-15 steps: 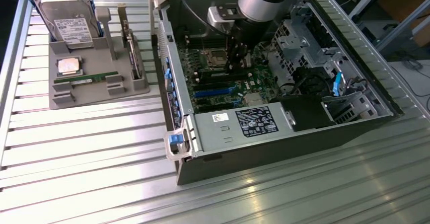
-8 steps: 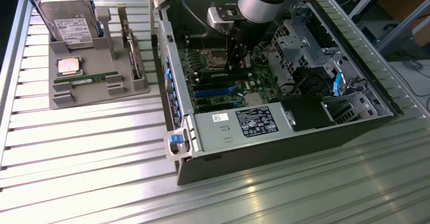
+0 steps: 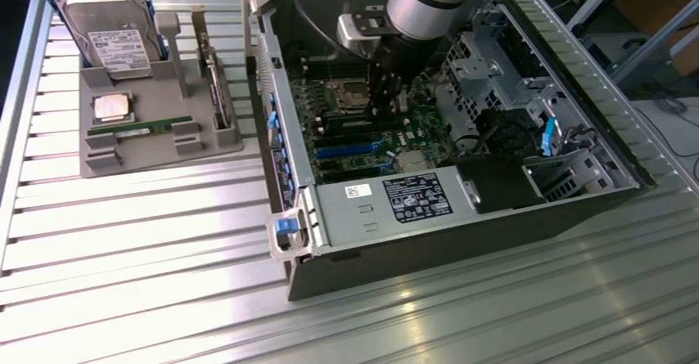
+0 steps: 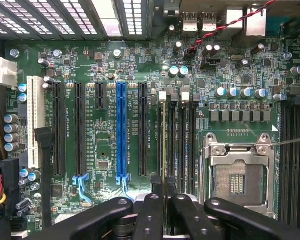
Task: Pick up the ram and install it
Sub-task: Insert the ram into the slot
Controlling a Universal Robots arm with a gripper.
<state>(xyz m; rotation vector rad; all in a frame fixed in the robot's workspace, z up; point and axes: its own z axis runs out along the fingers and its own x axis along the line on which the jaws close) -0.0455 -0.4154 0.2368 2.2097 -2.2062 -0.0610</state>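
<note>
Pinching the ram (image 4: 163, 150) edge-on, the gripper (image 4: 163, 200) is held over the motherboard (image 4: 110, 65) slots — aligned for insertion, seemingly.

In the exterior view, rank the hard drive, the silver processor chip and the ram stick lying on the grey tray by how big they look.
1. hard drive, clearly the largest.
2. and 3. unsure: ram stick is longer but very thin; processor chip is shorter but square, so neither clearly outranks the other.

Tray (image 3: 104, 164) at exterior view's left of case (image 3: 437, 241).
</note>
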